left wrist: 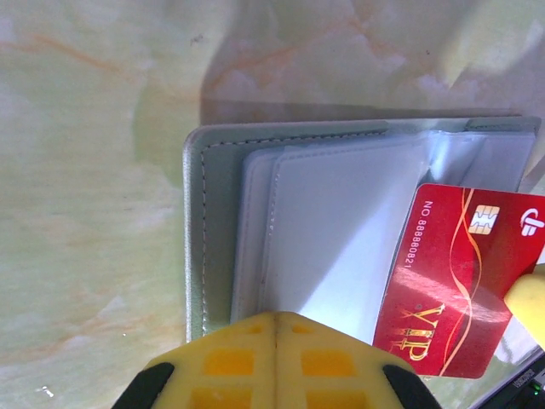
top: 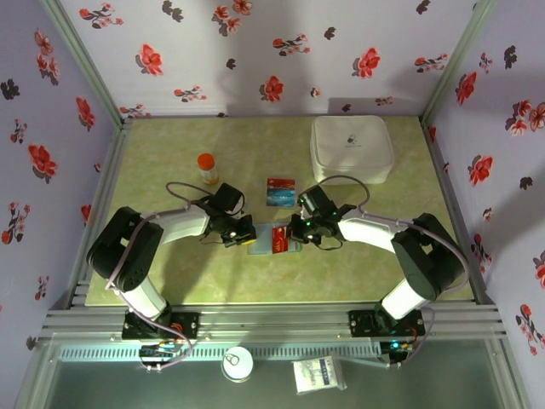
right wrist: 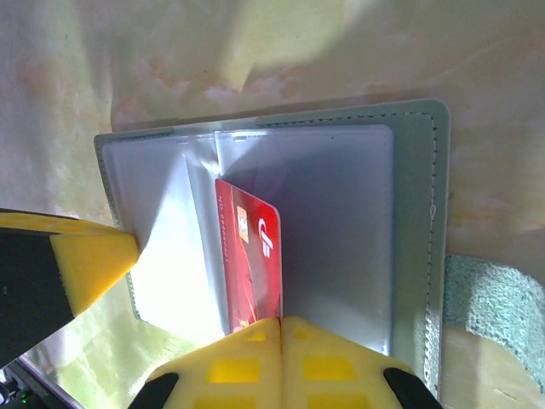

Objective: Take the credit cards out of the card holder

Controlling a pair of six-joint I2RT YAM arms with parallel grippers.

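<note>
The left gripper has its two yellow fingers pressed together with no gap, and their tips cover the near edge of the card holder. That edge is hidden, so it may be pinching a clear sleeve or only pressing down on it. The right gripper is closed on the red card, whose near end disappears into the seam between the pads.

From the left wrist, the frame cuts off the card's right side and a yellow fingertip covers part of it. The chip and the gold "VIP" are still readable. From the right wrist the card is seen steeply foreshortened. Its long axis runs from the fingers out along the holder's middle fold, crosswise to the holder.

The holder lies open and flat on the table, between the two grippers. Its two panels sit side by side, so its long axis runs from one arm to the other.

A second card, blue-teal with a red band along its far edge, lies loose just beyond the holder. It sits between an orange bottle and a white case
</note>
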